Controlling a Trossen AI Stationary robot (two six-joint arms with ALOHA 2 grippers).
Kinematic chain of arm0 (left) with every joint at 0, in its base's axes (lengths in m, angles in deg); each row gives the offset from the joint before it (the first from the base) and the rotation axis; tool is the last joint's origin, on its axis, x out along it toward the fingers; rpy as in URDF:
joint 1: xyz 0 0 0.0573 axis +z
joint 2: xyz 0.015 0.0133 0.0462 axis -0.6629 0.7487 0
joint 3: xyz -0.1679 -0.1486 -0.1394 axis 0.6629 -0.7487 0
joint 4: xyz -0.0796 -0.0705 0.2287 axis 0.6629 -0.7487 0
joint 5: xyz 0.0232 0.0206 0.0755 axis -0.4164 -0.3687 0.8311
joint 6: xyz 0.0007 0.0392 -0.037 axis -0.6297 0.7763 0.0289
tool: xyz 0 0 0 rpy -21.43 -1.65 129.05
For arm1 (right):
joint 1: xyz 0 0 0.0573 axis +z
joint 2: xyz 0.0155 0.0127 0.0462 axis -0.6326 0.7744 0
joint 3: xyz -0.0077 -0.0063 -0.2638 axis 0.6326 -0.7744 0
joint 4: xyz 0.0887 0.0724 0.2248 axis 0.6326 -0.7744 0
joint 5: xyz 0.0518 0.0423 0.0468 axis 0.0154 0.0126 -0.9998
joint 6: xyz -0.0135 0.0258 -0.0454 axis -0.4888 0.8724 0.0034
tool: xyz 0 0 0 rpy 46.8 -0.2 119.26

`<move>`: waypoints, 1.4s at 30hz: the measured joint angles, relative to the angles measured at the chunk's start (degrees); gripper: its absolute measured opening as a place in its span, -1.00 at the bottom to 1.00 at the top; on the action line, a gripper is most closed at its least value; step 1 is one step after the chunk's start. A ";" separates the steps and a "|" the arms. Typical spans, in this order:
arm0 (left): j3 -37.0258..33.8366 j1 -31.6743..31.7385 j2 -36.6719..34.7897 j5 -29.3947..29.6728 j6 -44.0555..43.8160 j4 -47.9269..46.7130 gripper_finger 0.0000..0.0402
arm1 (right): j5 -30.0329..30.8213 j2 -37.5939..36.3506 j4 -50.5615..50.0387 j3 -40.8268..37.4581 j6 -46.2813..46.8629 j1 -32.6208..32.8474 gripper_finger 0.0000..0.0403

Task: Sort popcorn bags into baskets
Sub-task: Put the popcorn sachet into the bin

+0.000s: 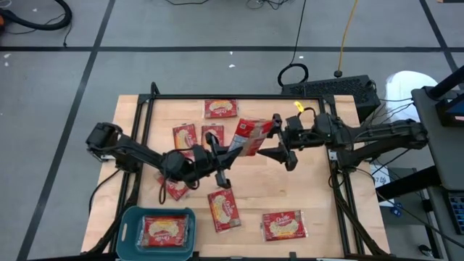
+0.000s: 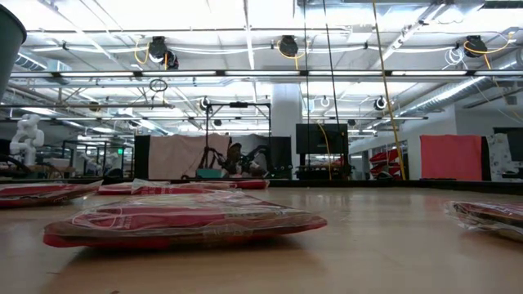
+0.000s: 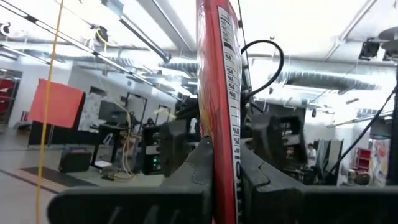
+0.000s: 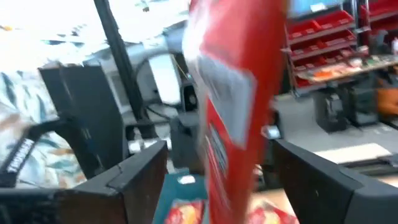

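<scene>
My left gripper (image 1: 226, 151) is over the table's middle, shut on a red popcorn bag (image 1: 250, 136) that it holds in the air. In the left wrist view this bag (image 3: 219, 81) stands edge-on between my fingers. My right gripper (image 1: 281, 141) faces it from the right and is open. Its fingers stand on either side of the bag's other end (image 4: 236, 106) without touching it. The teal basket (image 1: 127, 226) sits at the near left with one bag (image 1: 161, 232) lying in it. Several more bags lie flat on the wood, among them one at the back (image 1: 221, 109) and one near the front (image 1: 225, 210). My left gripper pinches the bag between its two fingers at the bag's end nearest the left arm (image 3: 225, 158). The fingers come from the table's left and slant upward. The bag is clear of the table and sticks out beyond them toward my right gripper.
Loose bags lie at the left middle (image 1: 185, 135), (image 1: 212, 133), under the left arm (image 1: 174, 190) and at the near right (image 1: 283, 226). In the low view one bag (image 2: 184, 219) lies close in front. A black frame rail (image 1: 239, 96) borders the table's far side.
</scene>
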 joint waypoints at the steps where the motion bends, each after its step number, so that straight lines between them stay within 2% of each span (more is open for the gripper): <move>1: 0.49 0.16 0.60 0.28 0.01 0.08 -0.87 | -0.86 0.69 1.08 -0.02 0.96 -0.15 0.33; 5: 2.37 1.25 2.03 0.29 -0.06 0.59 -0.75 | -3.70 4.06 4.45 -0.04 5.52 -0.94 0.06; 11: 2.88 1.93 1.23 1.26 -5.63 -0.15 -0.71 | -4.21 4.16 3.90 -0.09 7.93 -1.86 -0.54; 14: 2.88 1.38 -1.43 3.55 -7.68 -4.26 -0.69 | -4.19 2.89 1.79 -0.09 8.65 -2.38 -0.83; 16: 2.88 0.66 -4.03 6.09 -8.18 -10.34 -0.63 | -4.17 1.86 -0.01 -0.09 9.78 -2.66 -0.94; 18: 2.88 0.22 -7.36 9.20 -9.56 -18.27 -0.54 | -3.88 0.87 -1.79 -0.09 11.27 -2.81 -0.93; 22: 2.90 -0.11 -15.62 9.99 -16.95 -37.08 -0.29 | -2.54 -0.67 -4.03 -0.09 14.52 -2.81 -0.89; 25: 2.90 0.11 -23.20 10.00 -29.08 -51.82 -0.15 | -3.76 -1.56 -7.67 -0.07 16.78 -2.83 -0.94; 27: 2.91 1.11 -28.67 8.78 -38.87 -61.43 -0.12 | -6.56 -1.60 -10.29 0.08 19.55 -2.83 -0.96; 29: 2.94 2.48 -33.63 5.07 -46.44 -70.43 -0.14 | -9.34 -1.49 -14.51 1.26 22.49 -2.58 -0.96; 33: 2.92 5.42 -41.33 -1.77 -52.17 -84.21 -0.25 | -11.64 0.56 -24.08 6.29 26.41 -1.37 -0.95; 39: 2.92 7.29 -46.91 -8.56 -47.07 -92.98 -0.48 | -12.15 8.61 -33.85 17.31 24.59 0.45 -0.95; 42: 2.90 8.57 -47.19 -11.31 -46.60 -94.22 -0.50 | -15.11 14.41 -40.62 23.78 24.40 1.07 -0.95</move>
